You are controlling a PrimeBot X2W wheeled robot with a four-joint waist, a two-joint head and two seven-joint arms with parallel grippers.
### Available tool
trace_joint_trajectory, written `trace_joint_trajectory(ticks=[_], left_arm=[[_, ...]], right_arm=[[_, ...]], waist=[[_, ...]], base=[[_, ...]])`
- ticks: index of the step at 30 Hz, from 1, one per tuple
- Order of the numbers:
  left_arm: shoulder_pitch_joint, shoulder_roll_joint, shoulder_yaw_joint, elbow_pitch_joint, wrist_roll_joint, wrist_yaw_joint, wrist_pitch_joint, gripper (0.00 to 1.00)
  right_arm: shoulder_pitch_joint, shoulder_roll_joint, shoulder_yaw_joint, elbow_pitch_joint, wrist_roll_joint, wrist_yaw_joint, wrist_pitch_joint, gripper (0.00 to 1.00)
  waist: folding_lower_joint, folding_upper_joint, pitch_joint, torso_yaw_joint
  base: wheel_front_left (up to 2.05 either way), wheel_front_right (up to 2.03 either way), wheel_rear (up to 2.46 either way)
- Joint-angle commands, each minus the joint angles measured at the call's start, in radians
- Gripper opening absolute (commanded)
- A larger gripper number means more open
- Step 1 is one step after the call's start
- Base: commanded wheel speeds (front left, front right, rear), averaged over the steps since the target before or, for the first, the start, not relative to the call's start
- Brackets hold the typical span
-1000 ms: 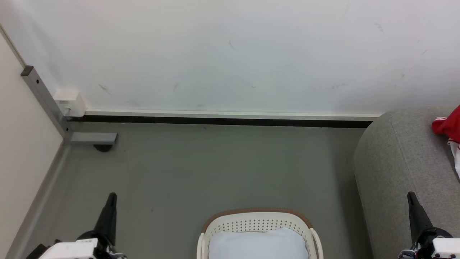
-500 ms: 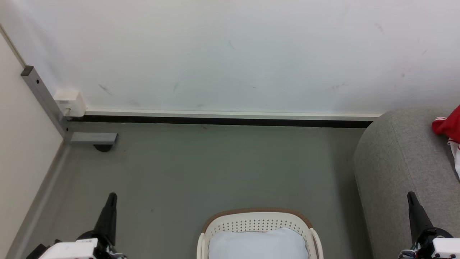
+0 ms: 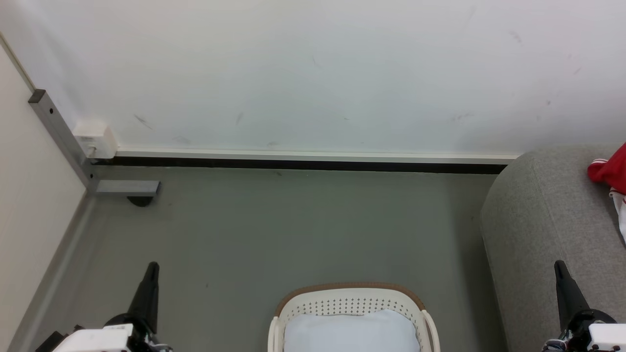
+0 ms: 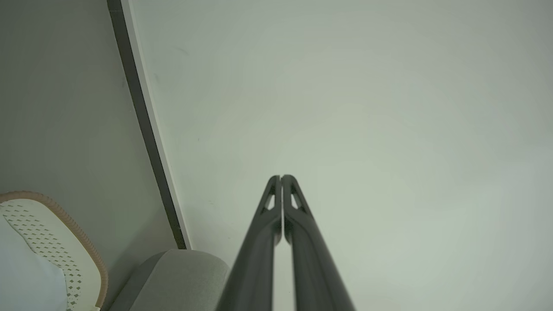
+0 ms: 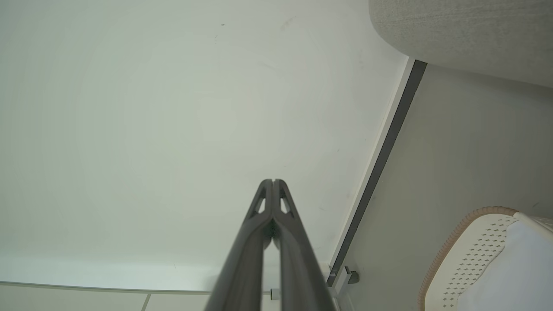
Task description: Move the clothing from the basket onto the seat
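Note:
The red clothing (image 3: 611, 171) with white trim lies on the grey sofa seat (image 3: 543, 220) at the right edge of the head view. Between my arms, at the bottom centre, stands the cream basket (image 3: 349, 296) with its brown rim, and a pale white pad (image 3: 349, 335) lies inside it. My left gripper (image 3: 153, 266) is at the lower left, shut and holding nothing, its fingertips (image 4: 281, 178) pressed together. My right gripper (image 3: 559, 264) is at the lower right beside the sofa, also shut and holding nothing, with its tips (image 5: 273, 181) touching.
A white wall (image 3: 313, 73) with a dark baseboard runs across the back. In the left corner are a grey metal post (image 3: 58, 132) and a small white box (image 3: 95, 139). Grey floor (image 3: 293, 225) stretches between wall, basket and sofa.

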Motion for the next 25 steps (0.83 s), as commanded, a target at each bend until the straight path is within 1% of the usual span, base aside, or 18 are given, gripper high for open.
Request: trace_joint_trajectory(ticks=[1, 25], left_arm=[[-0.008, 0.002, 0.002, -0.003, -0.014, -0.005, 0.004, 0.00], [-0.008, 0.002, 0.002, -0.003, -0.014, -0.005, 0.004, 0.00]], right_arm=[[-0.012, -0.008, -0.004, -0.006, 0.001, -0.002, 0.003, 0.00], [-0.012, -0.008, -0.004, -0.006, 0.001, -0.002, 0.003, 0.00]], waist=[[0.0000, 0.0000, 0.000, 0.000], [0.0000, 0.0000, 0.000, 0.000]], base=[[0.00, 0.00, 0.00], [0.00, 0.00, 0.00]])
